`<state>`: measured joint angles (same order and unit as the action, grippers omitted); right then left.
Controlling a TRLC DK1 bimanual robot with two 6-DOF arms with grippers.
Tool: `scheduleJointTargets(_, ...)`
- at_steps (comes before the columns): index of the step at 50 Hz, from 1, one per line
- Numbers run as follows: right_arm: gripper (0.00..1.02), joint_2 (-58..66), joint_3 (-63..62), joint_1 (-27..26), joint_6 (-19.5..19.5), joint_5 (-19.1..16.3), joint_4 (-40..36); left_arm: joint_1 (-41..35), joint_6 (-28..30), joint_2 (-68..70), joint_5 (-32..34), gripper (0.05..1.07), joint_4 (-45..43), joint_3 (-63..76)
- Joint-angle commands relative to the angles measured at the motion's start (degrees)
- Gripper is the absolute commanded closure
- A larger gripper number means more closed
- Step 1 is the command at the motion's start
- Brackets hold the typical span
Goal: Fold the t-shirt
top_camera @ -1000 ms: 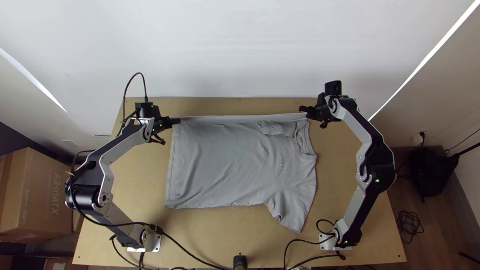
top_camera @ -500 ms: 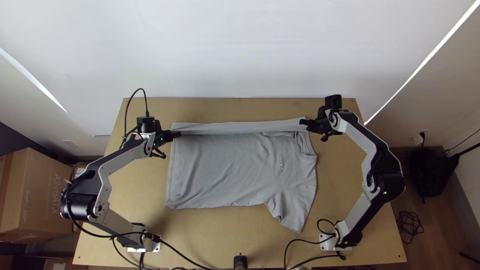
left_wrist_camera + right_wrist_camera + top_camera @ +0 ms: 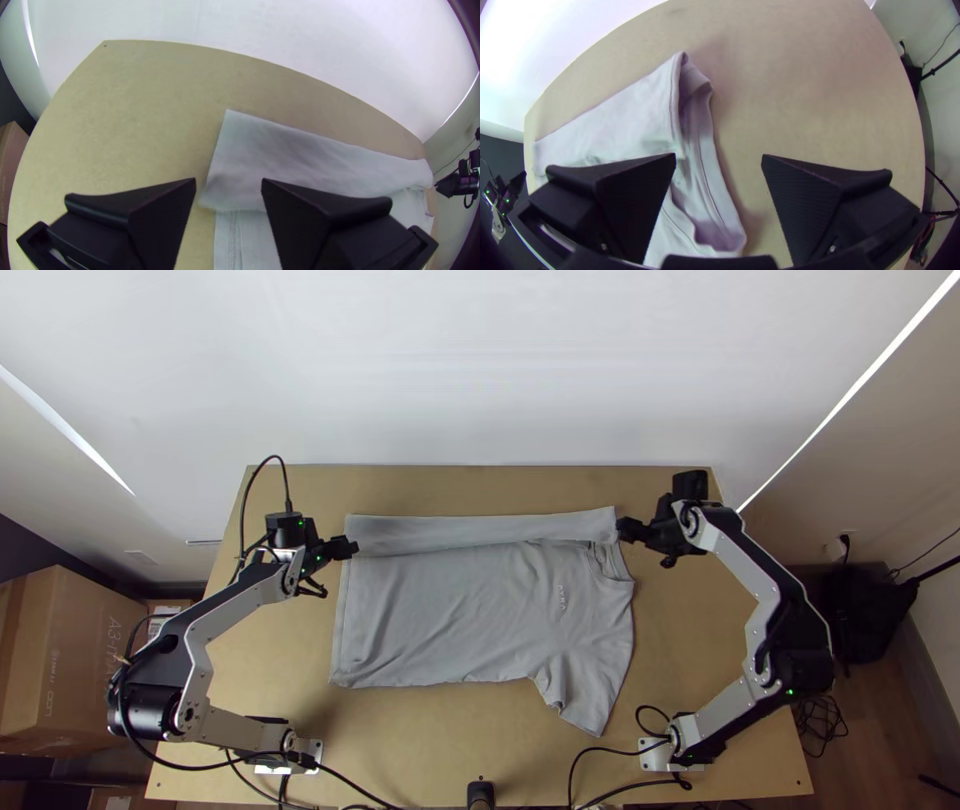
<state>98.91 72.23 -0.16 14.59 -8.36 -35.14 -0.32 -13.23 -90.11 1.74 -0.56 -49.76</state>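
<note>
A light grey t-shirt (image 3: pixel 460 610) lies spread on the table, its far side turned over in a long strip (image 3: pixel 480 530) towards the near edge; one sleeve points to the lower right. At the strip's left end is my left gripper (image 3: pixel 350 547); the left wrist view shows this gripper (image 3: pixel 229 182) open, with cloth visible beyond the gap. My right gripper (image 3: pixel 622 530) is at the strip's collar end. In the right wrist view the right gripper (image 3: pixel 719 159) stands open, and the shirt (image 3: pixel 625 120) with its folded end lies partly behind one finger.
The light wooden table (image 3: pixel 480 750) extends around the shirt, with a white wall (image 3: pixel 480 370) behind its far edge. Black cables run by both arm bases. A cardboard box (image 3: pixel 70 650) stands left of the table.
The shirt's far edge has been brought over towards the near side and now lies flat as a strip. Both grippers have moved nearer and opened, letting go; the right one has also shifted right.
</note>
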Motion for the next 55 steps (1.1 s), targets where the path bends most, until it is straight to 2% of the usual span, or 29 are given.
scheduleJointTargets(1, 0.04, -4.52, -2.27, -1.07, 0.18, 0.54, -5.12, 1.55, 1.11, 2.48, -0.24, 0.25, 0.73, 1.42)
scheduleJointTargets(4, 0.04, -7.07, -3.76, -1.24, -0.09, 0.36, -6.53, 2.25, 1.37, 3.53, -0.24, 0.24, 1.96, 1.42)
scheduleJointTargets(8, 0.04, -10.06, -5.17, -1.24, -4.66, -1.04, -10.30, 2.87, 2.34, 5.29, -0.16, 0.23, 3.72, 1.42)
scheduleJointTargets(12, 0.04, -13.22, -7.36, -1.77, -7.03, -1.04, -13.73, 3.31, 3.04, 7.31, -0.24, 0.23, 5.83, 1.42)
scheduleJointTargets(19, 0.04, -18.58, -13.16, -3.53, -8.44, -1.13, -14.87, 3.74, 3.74, 11.79, -0.16, 0.23, 8.82, 1.42)
scheduleJointTargets(25, 0.08, -18.85, -15.80, -3.70, -11.16, -1.40, -23.31, 4.36, 3.92, 13.99, 1.43, 0.24, 10.49, 1.33)
scheduleJointTargets(28, 0.19, -19.11, -17.82, -3.97, -11.34, -1.48, -24.81, 4.71, 3.92, 14.70, 1.78, 0.24, 10.66, 1.33)
scheduleJointTargets(33, 0.49, -19.72, -20.02, -5.46, -12.04, -2.19, -26.21, 4.80, 3.83, 15.31, 2.74, 0.24, 11.63, 1.15)
scheduleJointTargets(35, 0.55, -19.90, -20.90, -5.37, -12.92, -2.63, -26.56, 4.80, 3.83, 15.57, 2.83, 0.24, 11.63, 1.24)
scheduleJointTargets(40, 0.54, -19.99, -23.18, -4.58, -13.45, -4.21, -26.83, 4.80, 3.65, 16.01, 2.92, 0.24, 11.81, 1.24)
scheduleJointTargets(55, 0.54, -19.02, -26.52, -0.19, -13.27, -4.74, -24.72, 4.71, 3.48, 16.19, 2.83, 0.24, 12.07, 0.71)
